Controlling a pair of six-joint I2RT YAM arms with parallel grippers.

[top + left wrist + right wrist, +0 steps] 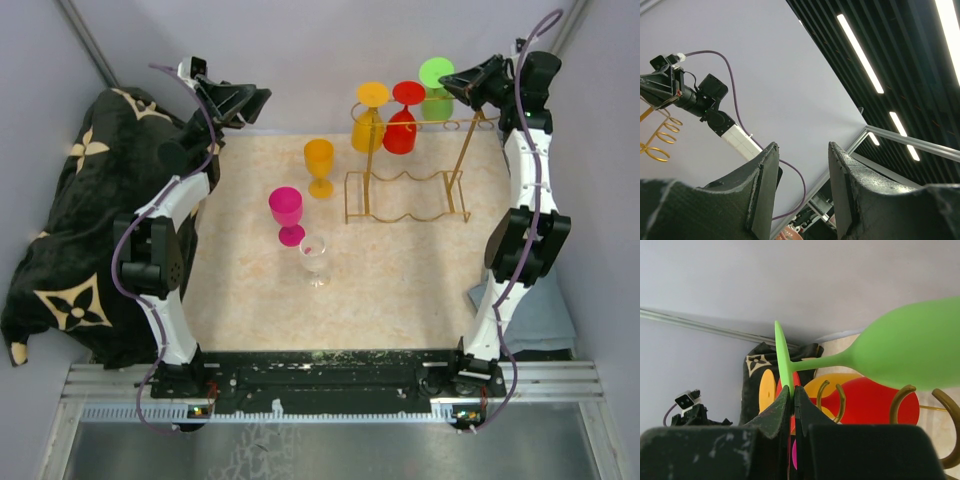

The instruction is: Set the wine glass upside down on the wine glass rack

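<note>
Right gripper (791,392): pinching green glass (910,357) by its foot, at rack (405,196) rail.
Left gripper (802,155): half spread, empty.

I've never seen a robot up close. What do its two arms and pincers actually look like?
The left arm and the right arm are slim white tubes linked by chunky black joints. A thin purple cable loops loosely along each one. The left gripper and the right gripper are rough matte black, each with two flat, wedge-shaped fingers.
</note>
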